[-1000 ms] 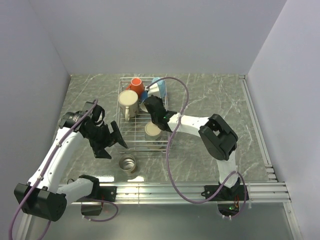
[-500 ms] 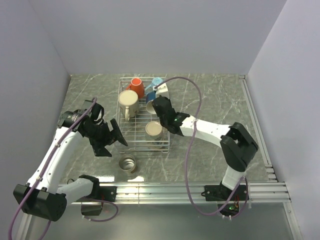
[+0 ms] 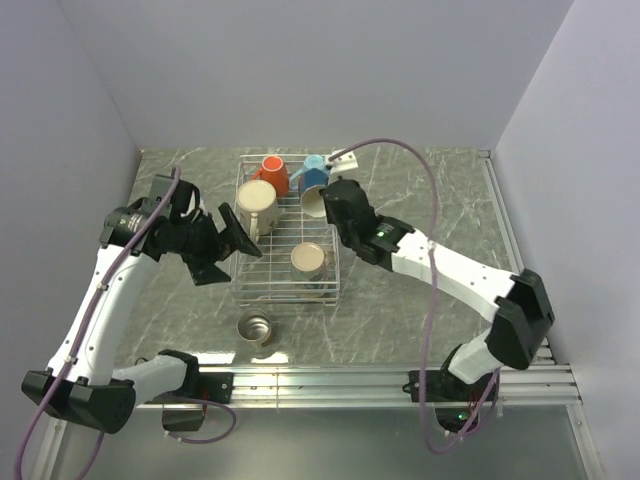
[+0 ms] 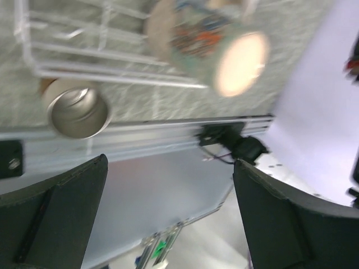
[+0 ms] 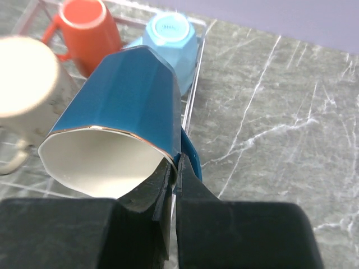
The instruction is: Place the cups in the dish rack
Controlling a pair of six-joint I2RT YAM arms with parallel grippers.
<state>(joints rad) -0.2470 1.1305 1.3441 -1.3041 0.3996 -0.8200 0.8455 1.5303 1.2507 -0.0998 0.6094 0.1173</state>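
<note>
Holding the dark blue mug (image 5: 126, 89) in my right gripper (image 5: 173, 168), fingers pinched on its rim by the handle. It is tilted over the far right corner of the dish rack (image 3: 275, 268), just beside the light blue mug (image 5: 170, 42). My left gripper (image 3: 226, 255) is spread wide and empty, left of the rack. The steel mug (image 3: 256, 327) is on the table, near the rack's front edge.

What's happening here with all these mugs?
Two robot arms are loading mugs into the wire dish rack. The right pincer grips the dark blue mug by its rim, tilted over the rack's far end beside the light blue mug and orange mug. The left pincer hangs open by the rack's left side. A steel mug sits on the table, outside the rack.
</note>
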